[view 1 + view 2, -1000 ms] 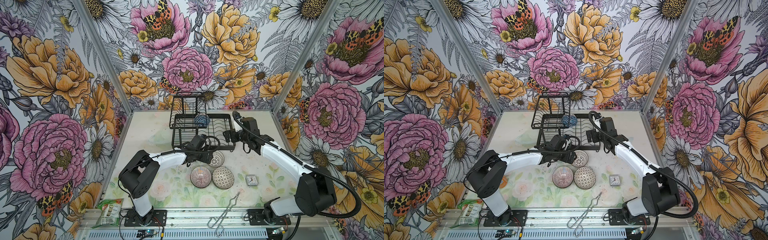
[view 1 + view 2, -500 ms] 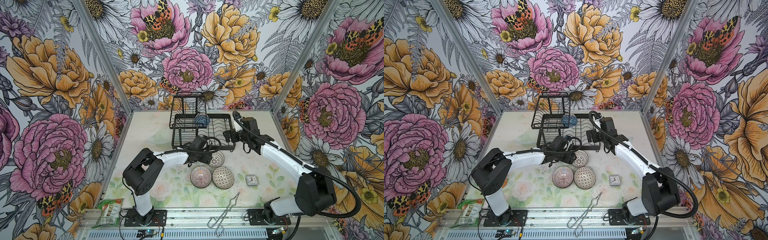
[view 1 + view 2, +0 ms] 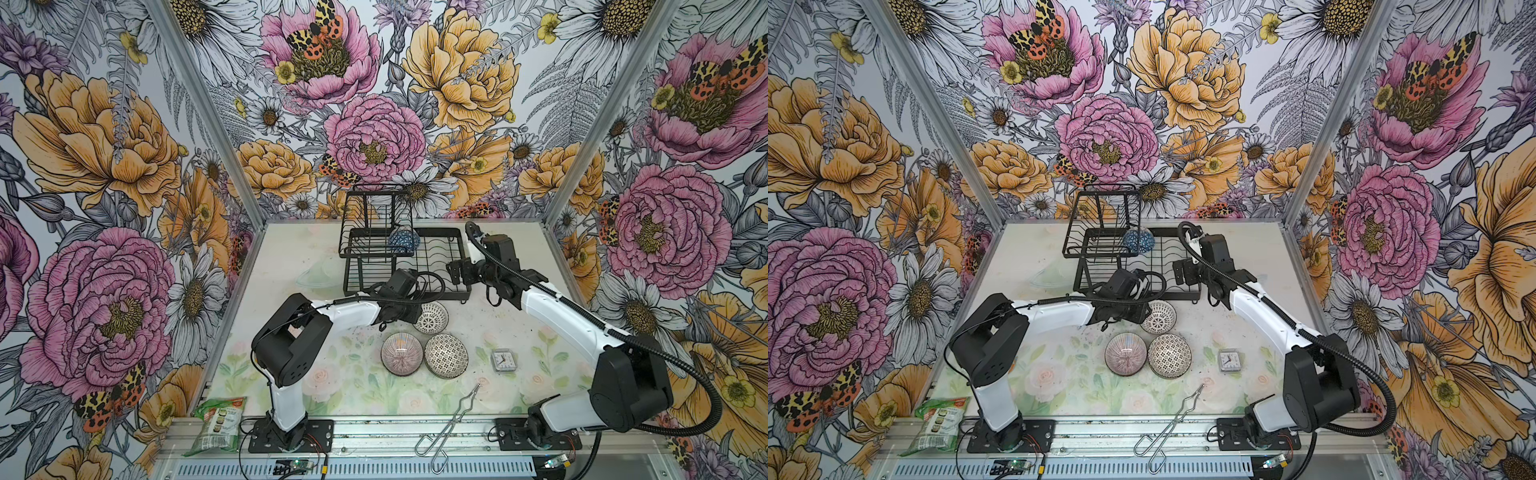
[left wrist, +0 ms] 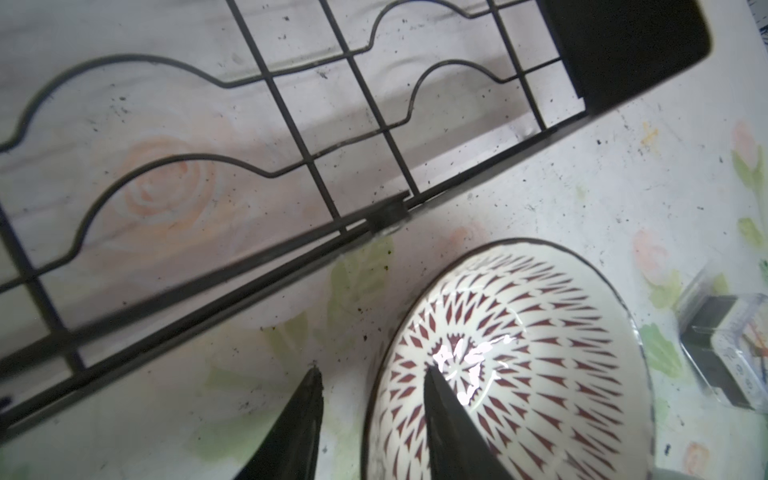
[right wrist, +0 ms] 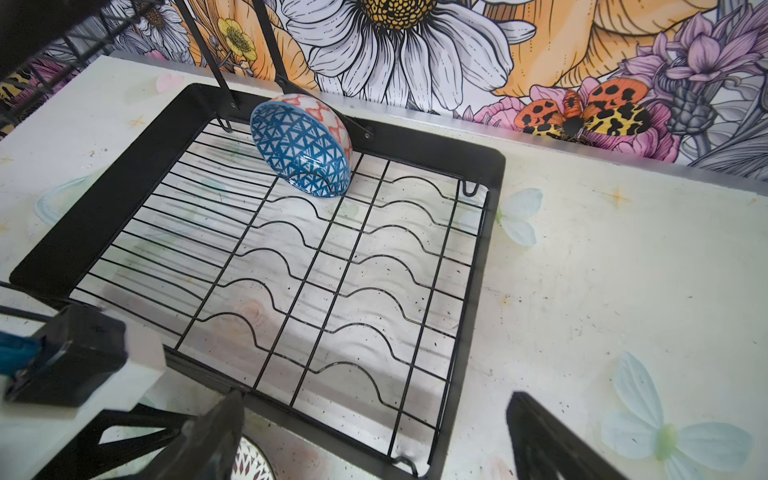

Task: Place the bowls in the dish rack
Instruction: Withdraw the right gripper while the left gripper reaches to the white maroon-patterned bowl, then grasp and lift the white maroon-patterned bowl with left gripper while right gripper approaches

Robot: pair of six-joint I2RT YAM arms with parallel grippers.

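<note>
The table (image 3: 286, 249) carries the rack (image 3: 453, 243) at the back middle, its raised shelf on the left half. The left arm reaches low across the table to just in front of the rack. The right arm stretches to the rack's front right corner.

The right gripper (image 5: 376, 395) hangs above that corner with its fingers spread wide and nothing between them. The left gripper (image 4: 372, 370) is partly open, astride the rim of the dotted bowl (image 4: 519, 353). One finger (image 4: 440, 407) lies inside the bowl, and the other sits outside, a gap away from the rim.

The blue bowl (image 5: 301, 151) stands on edge in the rack's back row, beside the shelf. The dotted bowl sits upright on the table, just in front of the rack. Nearer the front, the pink bowl (image 3: 402, 354) and the mosaic bowl (image 3: 446, 356) sit upright, touching side by side.

A small clock (image 3: 503, 360) lies right of them, and tongs (image 3: 451, 419) lie at the front edge.
</note>
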